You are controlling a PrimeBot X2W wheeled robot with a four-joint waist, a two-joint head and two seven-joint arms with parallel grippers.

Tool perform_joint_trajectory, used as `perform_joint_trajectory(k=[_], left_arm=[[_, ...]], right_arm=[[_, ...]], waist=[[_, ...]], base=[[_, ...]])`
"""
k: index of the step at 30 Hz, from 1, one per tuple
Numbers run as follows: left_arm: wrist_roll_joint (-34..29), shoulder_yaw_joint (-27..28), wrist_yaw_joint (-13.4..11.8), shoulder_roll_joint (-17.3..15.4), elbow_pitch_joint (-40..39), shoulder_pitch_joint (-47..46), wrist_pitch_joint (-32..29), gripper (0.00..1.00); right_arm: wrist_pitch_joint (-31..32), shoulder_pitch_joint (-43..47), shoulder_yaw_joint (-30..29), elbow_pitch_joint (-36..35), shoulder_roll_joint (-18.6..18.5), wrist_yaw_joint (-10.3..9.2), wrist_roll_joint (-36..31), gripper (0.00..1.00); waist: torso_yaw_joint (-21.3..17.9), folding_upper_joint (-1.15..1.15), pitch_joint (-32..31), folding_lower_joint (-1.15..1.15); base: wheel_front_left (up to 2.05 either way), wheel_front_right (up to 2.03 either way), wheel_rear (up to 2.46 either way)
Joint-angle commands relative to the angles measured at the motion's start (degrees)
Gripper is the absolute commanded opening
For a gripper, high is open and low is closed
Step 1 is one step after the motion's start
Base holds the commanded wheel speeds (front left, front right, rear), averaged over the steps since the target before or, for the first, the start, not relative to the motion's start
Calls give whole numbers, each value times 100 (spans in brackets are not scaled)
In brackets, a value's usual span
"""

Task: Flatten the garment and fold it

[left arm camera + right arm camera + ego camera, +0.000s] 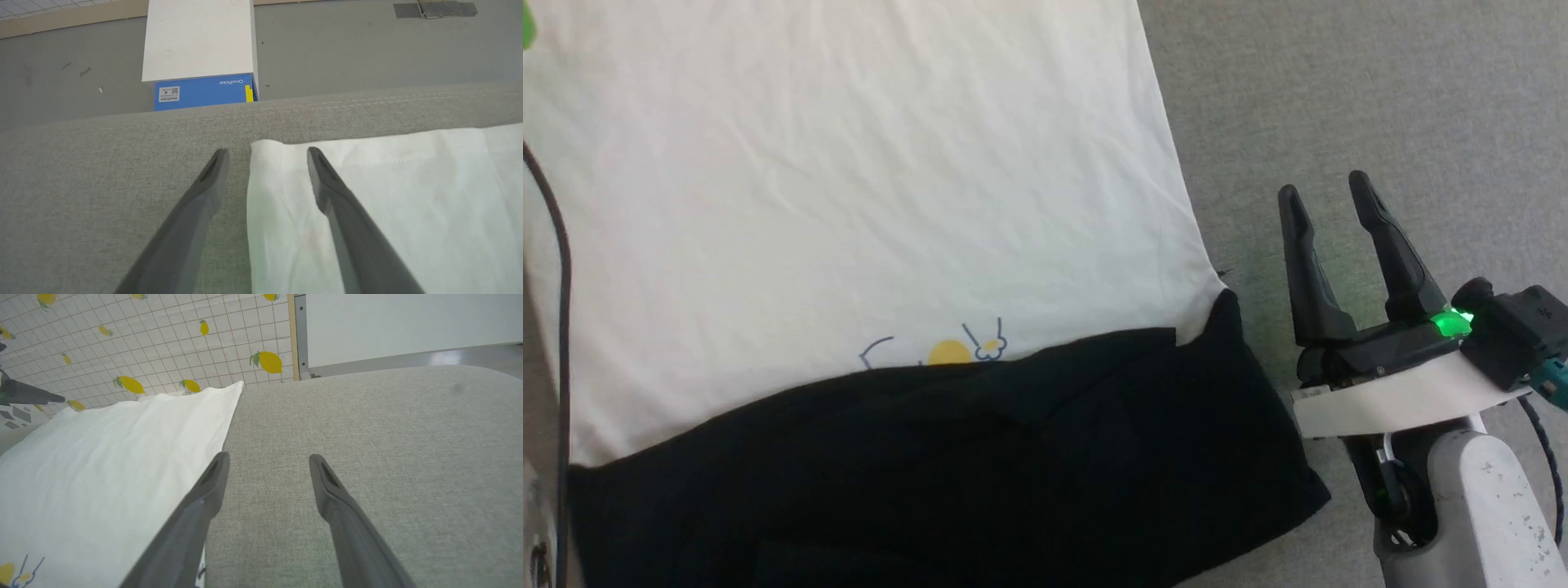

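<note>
Both pairs of jaws stand wide apart and grip nothing. In its wrist view the left gripper straddles a hemmed corner of the garment: one long, dark, tapered finger lies over the grey woven surface, the other over the white cloth. I cannot tell whether either touches.

In the head view the garment lies spread on the left and middle of the surface. Its white body is thin and softly creased, and a matte black sleeve is laid across its near end. The sleeve half covers a small yellow-and-blue print.

The right gripper hovers just beside the garment's right edge, over bare grey weave, with a green light at its base.

Beyond the surface in the left wrist view stands a white box. Its blue end reads "OmniPicker", upside down, next to a QR sticker.
</note>
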State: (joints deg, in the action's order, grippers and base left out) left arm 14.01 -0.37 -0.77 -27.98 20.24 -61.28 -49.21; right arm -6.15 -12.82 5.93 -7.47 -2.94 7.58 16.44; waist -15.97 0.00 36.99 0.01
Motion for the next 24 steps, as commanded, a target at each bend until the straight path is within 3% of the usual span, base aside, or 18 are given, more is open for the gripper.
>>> perform_joint_trajectory(k=[1,9,10,12,19,24], left_arm=[[-75,14,-77,-69,-79,-54,-135,100],[-375,-19,-416,-354,-418,203,-695,100],[-360,-12,-430,-365,-452,235,-779,47],[-276,31,-400,-373,-522,252,-761,0],[-139,9,-307,-297,-617,307,-406,0],[-72,-96,-241,-140,-624,249,-85,0]], right_arm=[[-63,-75,29,30,6,-9,60,100],[-116,-169,129,122,6,-9,98,100],[-115,-177,130,126,6,-9,97,100],[-99,-197,135,132,6,-9,69,100],[57,-599,159,37,6,-9,-202,100],[477,-1790,140,30,6,-9,-406,100]], waist=[[-298,0,329,-1],[-279,0,453,-1],[-271,0,461,-1],[-262,0,480,-1],[-135,0,464,-1],[55,0,422,-1]], base=[[0,0,0],[0,0,0],[0,0,0],[0,0,0],[0,0,0],[0,0,0]])
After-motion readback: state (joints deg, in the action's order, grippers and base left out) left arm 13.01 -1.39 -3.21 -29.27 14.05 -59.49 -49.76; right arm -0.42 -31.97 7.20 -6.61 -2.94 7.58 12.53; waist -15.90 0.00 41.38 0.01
